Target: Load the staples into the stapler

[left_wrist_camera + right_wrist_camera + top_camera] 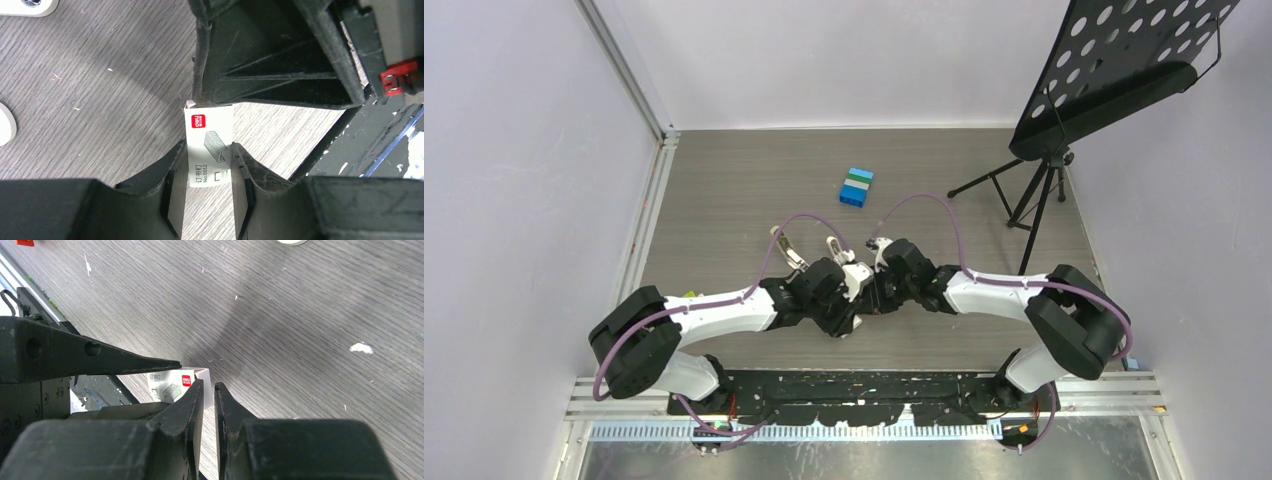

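Note:
The staples box [208, 145], small and white with a red mark, sits between my left gripper's [209, 165] fingers, which press on both its long sides. It also shows in the right wrist view [172, 385]. My right gripper [208, 385] meets the box's far end, its jaws only a narrow slit apart, with the box's white end [204, 376] at the tips. In the top view both grippers meet at the table's near middle [860, 290]. The stapler [788, 250] lies just beyond the left gripper, olive and silver. No silvery insert shows.
A stubby white piece [836, 248] lies beside the stapler. A stack of blue bricks [856, 187] stands farther back. A black music stand [1044, 190] is at the back right. The black base rail [360, 135] runs close to the grippers.

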You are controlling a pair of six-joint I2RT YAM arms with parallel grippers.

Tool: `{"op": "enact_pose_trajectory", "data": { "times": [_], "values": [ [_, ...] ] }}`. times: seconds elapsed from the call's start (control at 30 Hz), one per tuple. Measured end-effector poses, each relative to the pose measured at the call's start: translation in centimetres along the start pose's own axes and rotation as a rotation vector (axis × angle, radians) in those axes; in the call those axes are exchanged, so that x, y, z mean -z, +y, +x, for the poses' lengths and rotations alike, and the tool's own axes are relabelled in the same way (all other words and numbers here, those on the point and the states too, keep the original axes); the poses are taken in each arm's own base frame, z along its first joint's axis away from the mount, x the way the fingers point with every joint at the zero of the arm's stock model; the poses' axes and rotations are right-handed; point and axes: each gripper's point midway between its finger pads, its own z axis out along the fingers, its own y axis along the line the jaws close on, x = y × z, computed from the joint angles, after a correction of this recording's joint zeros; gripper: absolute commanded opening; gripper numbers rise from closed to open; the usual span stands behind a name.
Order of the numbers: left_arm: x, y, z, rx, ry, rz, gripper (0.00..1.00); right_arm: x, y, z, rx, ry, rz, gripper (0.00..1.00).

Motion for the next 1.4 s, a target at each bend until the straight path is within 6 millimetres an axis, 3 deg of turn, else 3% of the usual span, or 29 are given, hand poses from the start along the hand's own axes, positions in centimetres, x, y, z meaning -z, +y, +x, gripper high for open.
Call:
{"op": "enact_pose_trajectory", "data": {
  "times": [0.3,0.5,1.4],
  "values": [
    [0.0,0.1,0.0,0.007,0.0,-0.006,0.3,-0.6,-0.4,0.5,0.008,0.02,0.043,0.18],
    [0.0,0.0,0.1,0.018,0.002,-0.006,0.29,-1.0,0.5,0.7,0.048,0.029,0.028,0.18],
    [-0.7,0.5,0.7,0.026,-0.005,-0.018,0.29,-1.6,-0.3,1.0,0.072,0.05,0.113,0.08]
  ]
}}
